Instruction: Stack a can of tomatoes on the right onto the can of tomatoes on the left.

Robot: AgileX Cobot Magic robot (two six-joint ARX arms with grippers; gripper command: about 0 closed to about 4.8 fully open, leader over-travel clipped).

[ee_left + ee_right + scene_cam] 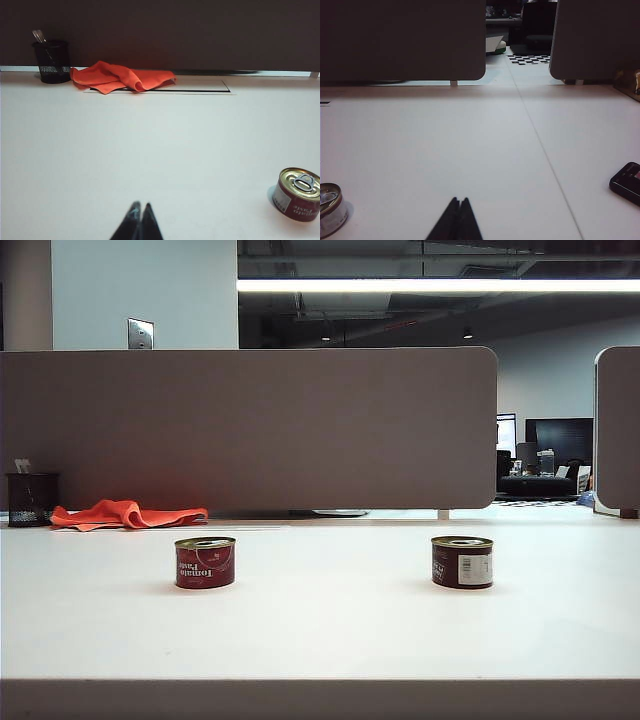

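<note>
Two cans (205, 562) (462, 561) stand apart; left gripper (137, 206), right gripper (458, 201) closed, empty.

Bright overhead strip light, soft shadows, sharp.

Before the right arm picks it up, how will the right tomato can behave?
The right tomato can looks like rigid metal, so it likely won't deform. It stands upright, squat and wide, so tipping seems unlikely. Its smooth wall may slip in the shut right end effector.
</note>
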